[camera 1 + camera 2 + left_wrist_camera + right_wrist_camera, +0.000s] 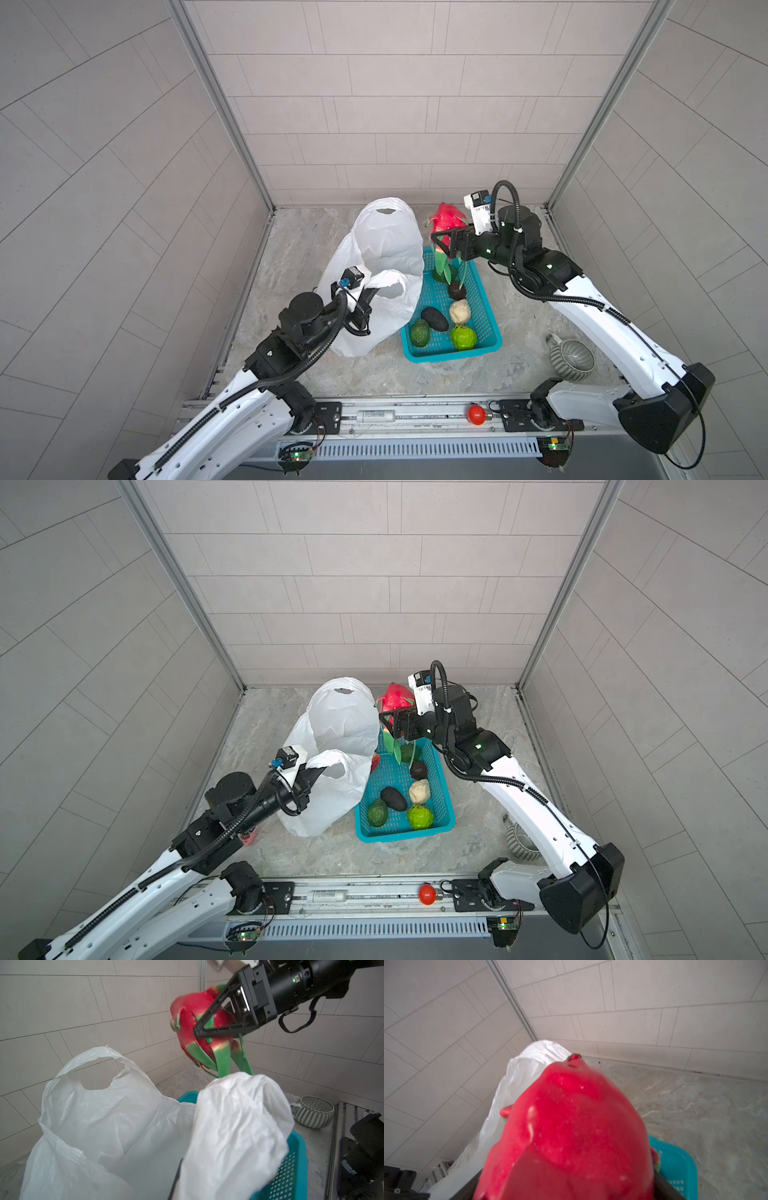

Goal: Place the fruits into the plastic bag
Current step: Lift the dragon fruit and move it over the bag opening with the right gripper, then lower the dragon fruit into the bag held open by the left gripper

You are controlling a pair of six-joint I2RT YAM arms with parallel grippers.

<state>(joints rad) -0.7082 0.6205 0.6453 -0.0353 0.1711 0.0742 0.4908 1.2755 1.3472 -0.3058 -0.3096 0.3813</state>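
Note:
My right gripper [441, 243] [207, 1028] is shut on the pink-red dragon fruit [446, 220] [571, 1126] and holds it in the air over the far end of the teal basket [453, 355], beside the plastic bag [386, 249] [93, 1118]. My left gripper [371, 296] is shut on the bag's near handle [390, 279] [239, 1115] and holds it up, with the mouth gaping; the plastic hides its fingers in the left wrist view. In the basket lie an avocado [420, 333], two black ovals [435, 319] [457, 289], a cream knobbly ball [460, 311] and a green bumpy ball [463, 336].
A grey ribbed mug [571, 359] stands right of the basket, under my right arm. A glossy red ball [476, 414] sits on the front rail. A small pink trinket [248, 838] lies by my left arm. Tiled walls close in the back and both sides.

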